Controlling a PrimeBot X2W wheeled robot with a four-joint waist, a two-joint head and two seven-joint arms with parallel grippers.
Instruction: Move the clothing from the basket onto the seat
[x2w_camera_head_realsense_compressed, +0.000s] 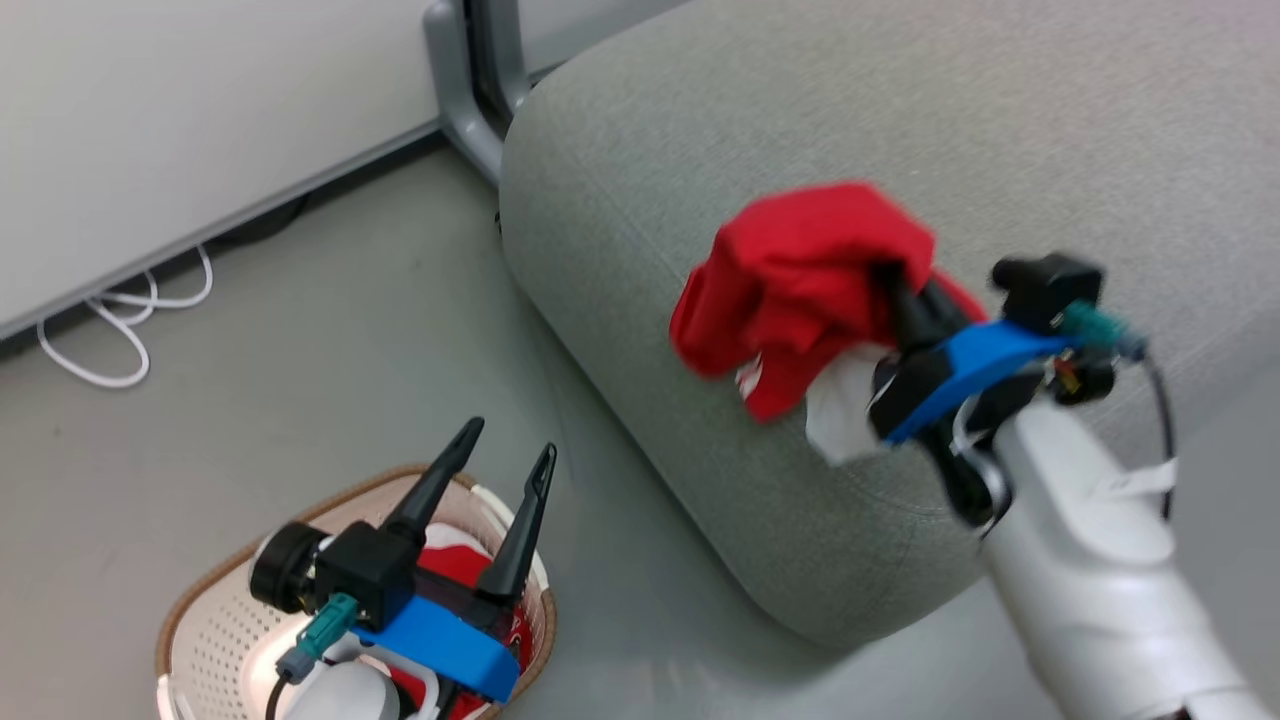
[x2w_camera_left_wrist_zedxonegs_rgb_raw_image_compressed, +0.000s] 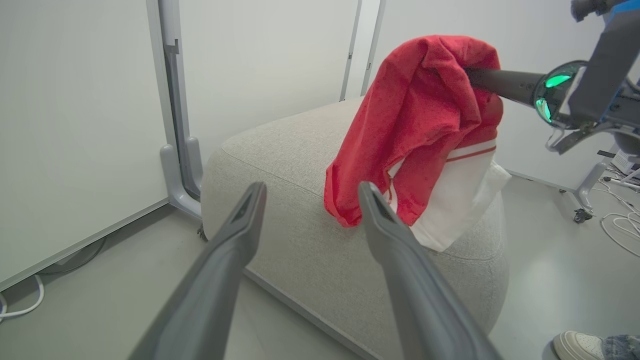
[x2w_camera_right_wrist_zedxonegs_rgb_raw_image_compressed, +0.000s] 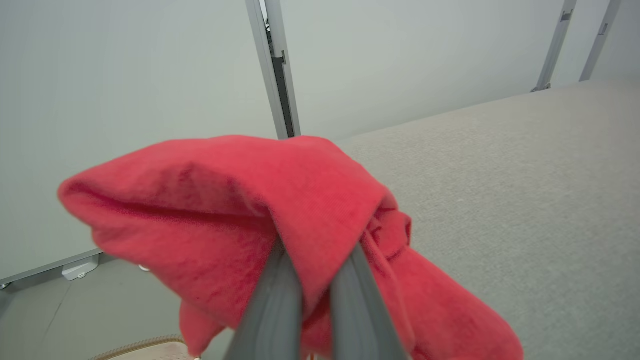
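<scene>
Head view: the right end effector (x2w_camera_head_realsense_compressed: 895, 290) is clamped on one red garment (x2w_camera_head_realsense_compressed: 800, 270) over the seat (x2w_camera_head_realsense_compressed: 650, 130). The left end effector (x2w_camera_head_realsense_compressed: 512, 438) gapes empty above the basket (x2w_camera_head_realsense_compressed: 215, 640), which holds a second red garment (x2w_camera_head_realsense_compressed: 455, 565). Left wrist view: the held garment dangles, not yet laid down. Right wrist view: its fingers pinch red cloth. Likely under halfway.

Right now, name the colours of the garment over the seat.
Red garment with white trim; left wrist view shows it best.
</scene>
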